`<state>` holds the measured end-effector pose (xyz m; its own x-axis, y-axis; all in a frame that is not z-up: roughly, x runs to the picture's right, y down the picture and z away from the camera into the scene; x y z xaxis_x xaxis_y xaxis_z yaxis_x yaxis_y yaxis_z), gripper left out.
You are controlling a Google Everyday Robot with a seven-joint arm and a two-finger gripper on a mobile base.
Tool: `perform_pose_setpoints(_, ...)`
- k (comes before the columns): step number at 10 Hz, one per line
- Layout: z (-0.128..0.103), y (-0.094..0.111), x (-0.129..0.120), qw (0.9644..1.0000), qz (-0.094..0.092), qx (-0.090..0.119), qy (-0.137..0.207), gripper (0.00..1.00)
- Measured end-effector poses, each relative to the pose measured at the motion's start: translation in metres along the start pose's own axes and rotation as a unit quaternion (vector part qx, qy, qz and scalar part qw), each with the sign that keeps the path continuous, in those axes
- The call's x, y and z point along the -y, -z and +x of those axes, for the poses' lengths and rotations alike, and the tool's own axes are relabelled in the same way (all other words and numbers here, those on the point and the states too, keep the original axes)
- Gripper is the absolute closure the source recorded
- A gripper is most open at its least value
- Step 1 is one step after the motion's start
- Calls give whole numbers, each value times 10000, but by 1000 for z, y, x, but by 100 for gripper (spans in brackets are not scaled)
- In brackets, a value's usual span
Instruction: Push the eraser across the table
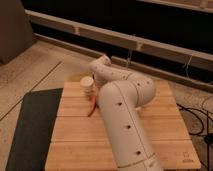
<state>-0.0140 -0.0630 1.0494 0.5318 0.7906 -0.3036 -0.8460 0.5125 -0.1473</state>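
The light tan plank table fills the lower middle of the camera view. My white arm runs up over it and bends down at the wrist. My gripper is low over the table's far left part, mostly hidden behind the arm. A small orange-red thing lies on the table right at the gripper; I cannot tell whether it is the eraser. A short tan cylinder stands upright just behind it.
A dark grey mat lies along the table's left edge on the speckled floor. Black cables trail on the floor at the right. A dark wall base with a pale ledge runs behind the table.
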Motion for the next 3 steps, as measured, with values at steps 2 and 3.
perform_pose_setpoints(2,-50,32,13,9963,200,703,446,100)
perform_pose_setpoints(3,-74,53,8,9921,134,1106,569,100)
